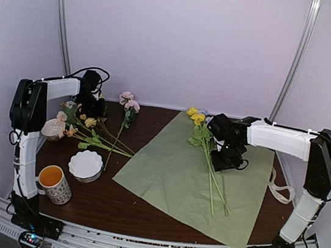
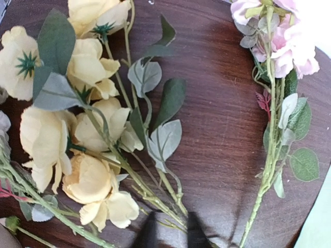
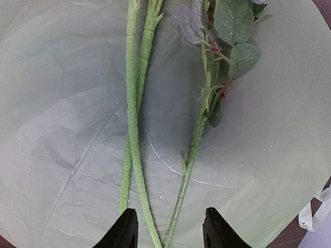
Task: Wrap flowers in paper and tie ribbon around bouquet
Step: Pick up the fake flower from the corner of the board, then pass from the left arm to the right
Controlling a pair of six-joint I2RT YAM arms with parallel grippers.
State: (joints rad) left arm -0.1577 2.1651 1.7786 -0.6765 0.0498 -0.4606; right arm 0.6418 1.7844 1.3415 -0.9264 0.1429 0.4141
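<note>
At the far left of the tabletop (image 1: 98, 206), the left claw (image 2: 172, 235) is sitting low in the loose pile of flowers (image 1: 90, 132). Its fingers are standing narrowly apart with the thin stem of a yellow flower (image 2: 93, 178) running between them; whether they are pinching yet I cannot tell.

The paper (image 1: 171, 174) is lying flat, green side up, centre-right, with a few flowers on it. The right claw (image 3: 170, 230) is hovering over their stems (image 3: 135, 129), fingers well apart and gripping nothing. The ribbon (image 3: 306, 218) is lying just off the paper's right edge.

The step in hand is probably carrying another flower across. To do it well, the grip should be sitting on bare stem, clear of leaves, and taking one flower only, since neighbouring stems are crowding close and may be dragging along. The lift should be going straight up before crossing, so the pink flowers (image 2: 287, 46) are not being swept aside.
</note>
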